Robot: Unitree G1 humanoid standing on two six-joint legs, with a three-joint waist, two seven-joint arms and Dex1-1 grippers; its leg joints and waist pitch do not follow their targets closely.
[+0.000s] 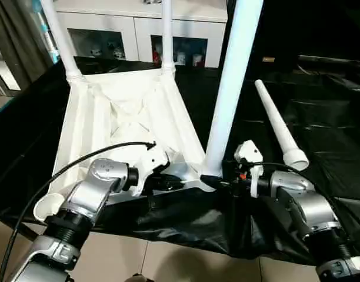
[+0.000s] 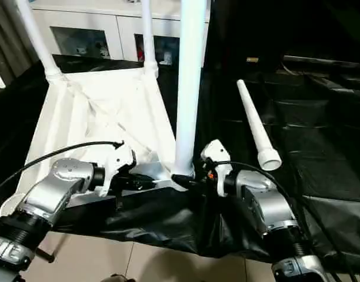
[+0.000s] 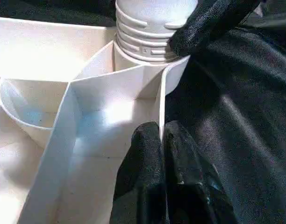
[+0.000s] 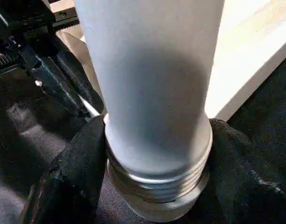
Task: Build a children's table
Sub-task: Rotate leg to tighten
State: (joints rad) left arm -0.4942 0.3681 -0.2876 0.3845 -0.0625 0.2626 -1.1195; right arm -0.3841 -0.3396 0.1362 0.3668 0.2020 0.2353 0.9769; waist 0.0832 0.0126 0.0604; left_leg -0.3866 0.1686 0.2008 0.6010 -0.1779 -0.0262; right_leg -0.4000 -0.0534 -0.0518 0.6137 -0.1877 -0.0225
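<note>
The children's table (image 1: 118,117) lies upside down on a tabletop draped in black sheeting (image 1: 321,135), three legs standing up from its corner sockets. A fourth, loose leg (image 1: 278,128) lies on the sheeting to the right. The right gripper (image 4: 157,186) has its jaws clamped round the near-right leg (image 1: 230,94) at its threaded base. The left gripper (image 3: 161,158) pinches the table's thin edge wall, jaws closed

Black plastic sheeting (image 1: 321,129) spread across the work surface. White glass-fronted cabinet (image 1: 139,35) behind, small figurines (image 1: 180,57) inside. Tiled floor (image 1: 168,261) below.
</note>
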